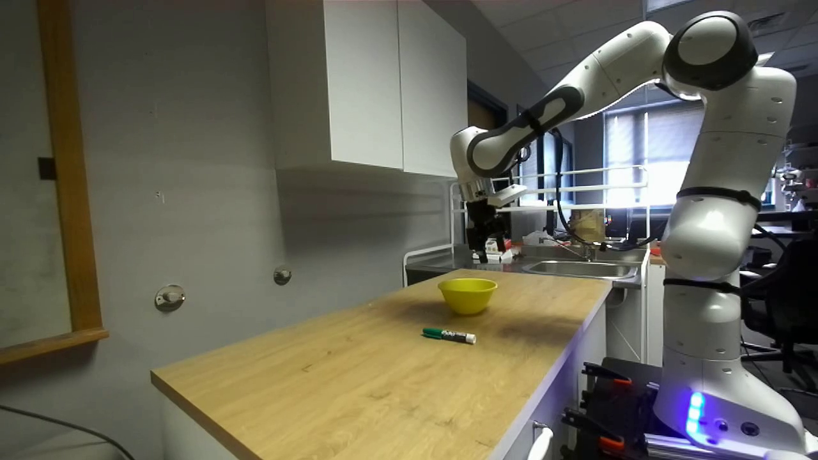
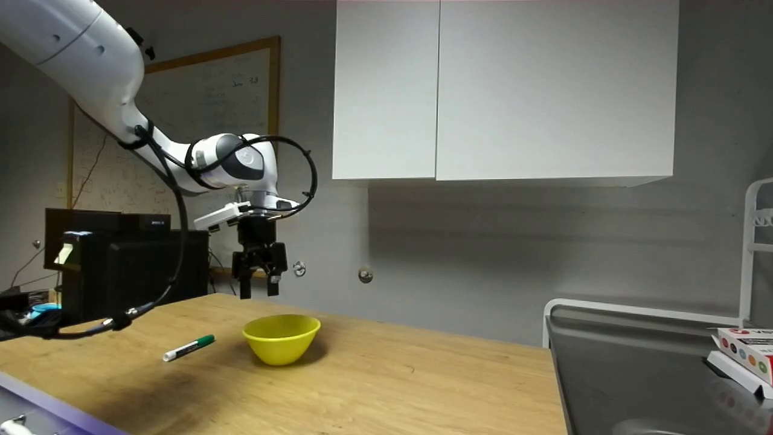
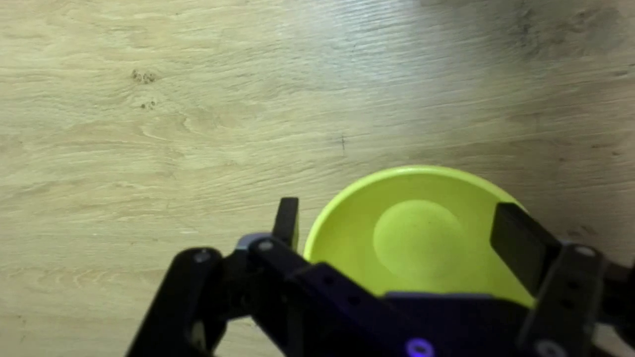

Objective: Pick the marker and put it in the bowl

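Gripper (image 2: 259,295) hangs above bowl (image 1: 468,297), fingers apart, empty | marker (image 1: 448,335) lies on tabletop (image 1: 332,390), from gripper down toward edge away from sink (image 1: 578,269) | axis crosswise, green cap (image 1: 432,333) toward edge beside wall (image 1: 358,243)

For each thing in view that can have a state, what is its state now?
Marker: capped, lying on the counter, not held.
Bowl: upright, nothing seen inside.
Gripper: open, above the counter.
Cupboard doors: shut.
Base light: lit blue.
Whiteboard: written on.
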